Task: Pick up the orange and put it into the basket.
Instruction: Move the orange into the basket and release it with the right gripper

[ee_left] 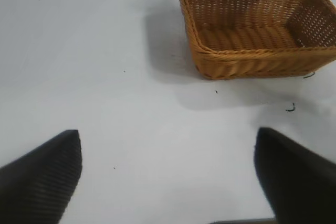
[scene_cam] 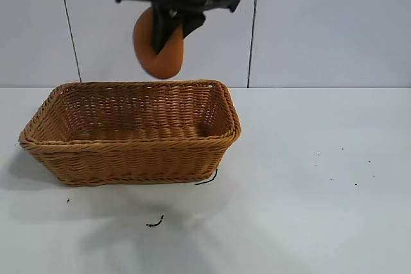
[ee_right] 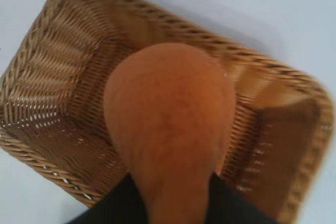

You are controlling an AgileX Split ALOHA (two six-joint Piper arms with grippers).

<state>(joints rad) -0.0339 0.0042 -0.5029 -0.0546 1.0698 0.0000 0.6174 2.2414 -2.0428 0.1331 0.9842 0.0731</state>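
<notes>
The orange, a matte orange-brown lumpy fruit, hangs in the air above the back part of the basket. My right gripper is shut on it from above, one black finger lying across its front. In the right wrist view the orange fills the middle, pinched at its narrow end by my right gripper, with the wicker basket open and nothing in it below. My left gripper is open over bare table, far from the basket.
The basket stands on a white table before a white panelled wall. Two small black scraps lie near it, one by its front right corner and one further forward. Bare table stretches to the basket's right.
</notes>
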